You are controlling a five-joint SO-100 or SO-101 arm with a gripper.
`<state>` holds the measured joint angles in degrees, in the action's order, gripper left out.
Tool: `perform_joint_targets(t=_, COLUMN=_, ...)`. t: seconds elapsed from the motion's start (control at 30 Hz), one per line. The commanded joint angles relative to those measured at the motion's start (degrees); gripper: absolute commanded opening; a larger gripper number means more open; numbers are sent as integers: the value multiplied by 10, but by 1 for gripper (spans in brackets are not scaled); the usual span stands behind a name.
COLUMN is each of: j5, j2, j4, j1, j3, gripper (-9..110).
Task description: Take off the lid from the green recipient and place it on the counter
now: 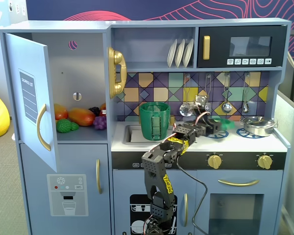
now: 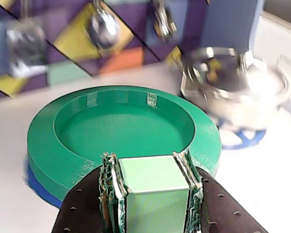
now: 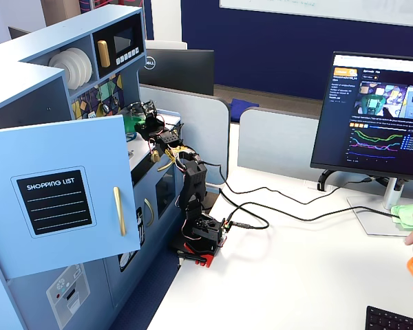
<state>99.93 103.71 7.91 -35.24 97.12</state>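
The lid (image 2: pixel 121 126) is a flat round green disc. My gripper (image 2: pixel 149 161) is shut on its light-green square knob (image 2: pixel 155 189). The lid sits low over a blue burner ring (image 2: pixel 39 187) on the white counter (image 2: pixel 262 184); I cannot tell whether it touches. In a fixed view the gripper (image 1: pixel 214 127) holds the lid (image 1: pixel 222 133) to the right of the green recipient (image 1: pixel 155 120). The recipient stands open by the sink on the counter (image 1: pixel 196 143). Another fixed view shows the recipient (image 3: pixel 129 122) behind the arm.
A silver metal pot (image 2: pixel 237 92) stands just right of the lid, also in a fixed view (image 1: pixel 257 125). Ladles and spoons (image 1: pixel 227 105) hang on the tiled back wall. The fridge door (image 1: pixel 32 98) is open at the left, with toy food inside.
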Motion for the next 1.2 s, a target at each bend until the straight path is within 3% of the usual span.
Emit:
perform_joint_targets(t=0.0, j5=9, j2=-4, j4=-36, j1=-7, j3=1, gripper=0)
perform_joint_targets(t=0.43, j5=13, j2=-25, j4=-54, j1=-4, j3=48, gripper=1)
perform_joint_targets(t=0.57, j5=18, j2=-25, j4=-40, j1=-9, j3=47, gripper=23)
perform_joint_targets(t=0.77, j5=-13, j2=11, j4=-11, j1=-9, j3=26, gripper=34)
perform_joint_targets(t=0.93, j5=-33, j2=108, j4=71, j1=-4, j3=11, gripper=35)
perform_joint_targets(t=1.17, j5=18, j2=330, j4=309, j1=41, j3=98, gripper=29)
